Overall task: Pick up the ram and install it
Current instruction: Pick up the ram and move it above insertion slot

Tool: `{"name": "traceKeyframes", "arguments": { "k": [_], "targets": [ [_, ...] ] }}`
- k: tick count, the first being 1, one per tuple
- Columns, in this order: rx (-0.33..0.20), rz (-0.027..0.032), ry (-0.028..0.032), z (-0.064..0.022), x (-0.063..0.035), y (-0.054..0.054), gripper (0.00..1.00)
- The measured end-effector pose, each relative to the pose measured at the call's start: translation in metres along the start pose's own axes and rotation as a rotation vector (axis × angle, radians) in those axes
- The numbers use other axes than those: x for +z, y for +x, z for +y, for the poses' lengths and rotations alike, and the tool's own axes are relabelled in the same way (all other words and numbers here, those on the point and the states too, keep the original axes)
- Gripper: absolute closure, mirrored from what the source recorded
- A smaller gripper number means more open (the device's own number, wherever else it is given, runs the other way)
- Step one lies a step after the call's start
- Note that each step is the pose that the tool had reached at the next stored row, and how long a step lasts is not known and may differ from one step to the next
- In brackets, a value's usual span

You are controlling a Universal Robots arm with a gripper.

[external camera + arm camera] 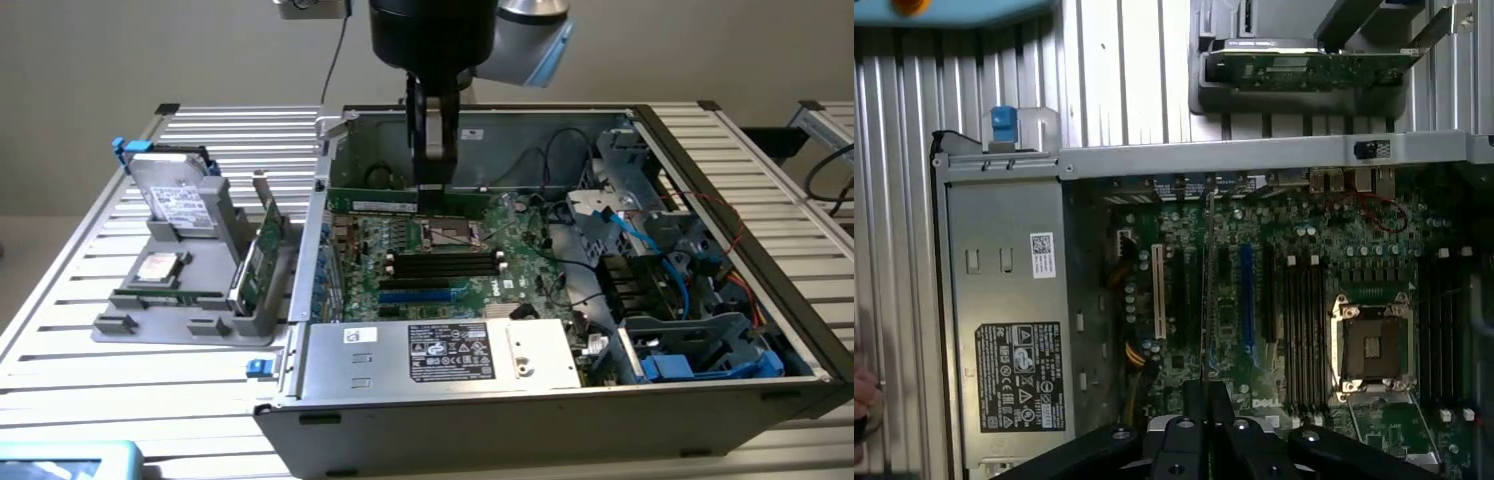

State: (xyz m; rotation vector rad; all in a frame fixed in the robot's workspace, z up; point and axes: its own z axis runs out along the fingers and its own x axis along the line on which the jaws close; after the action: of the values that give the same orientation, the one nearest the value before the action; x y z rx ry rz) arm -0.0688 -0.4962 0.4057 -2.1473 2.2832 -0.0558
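Our gripper (pixel 434 186) pinches the ram (pixel 375 203) at the exterior view's upper middle, over the motherboard (pixel 400 242); we want it level, parallel with the black memory slots (pixel 441 266)

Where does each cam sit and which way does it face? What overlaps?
Exterior view: off the arm, raised, angled down into the open computer case on the slatted table; the arm and hand hang over it.
Wrist view: on the wrist, facing down at the motherboard; the hand's fingers grip the ram.
Shared: case, motherboard, power supply.
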Motion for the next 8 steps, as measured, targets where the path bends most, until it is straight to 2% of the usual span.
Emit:
{"name": "traceKeyframes", "arguments": {
  "k": [2, 6, 8],
  "targets": [
    [0.0, 0.0018, 0.0081, -0.0046, 0.0002, -0.005, 0.87],
    [0.0, 0.0062, 0.0189, -0.0151, 0.0005, -0.015, 0.87],
    [0.0, 0.0071, 0.0268, -0.0185, 0.0008, -0.022, 0.87]
  ]
}}
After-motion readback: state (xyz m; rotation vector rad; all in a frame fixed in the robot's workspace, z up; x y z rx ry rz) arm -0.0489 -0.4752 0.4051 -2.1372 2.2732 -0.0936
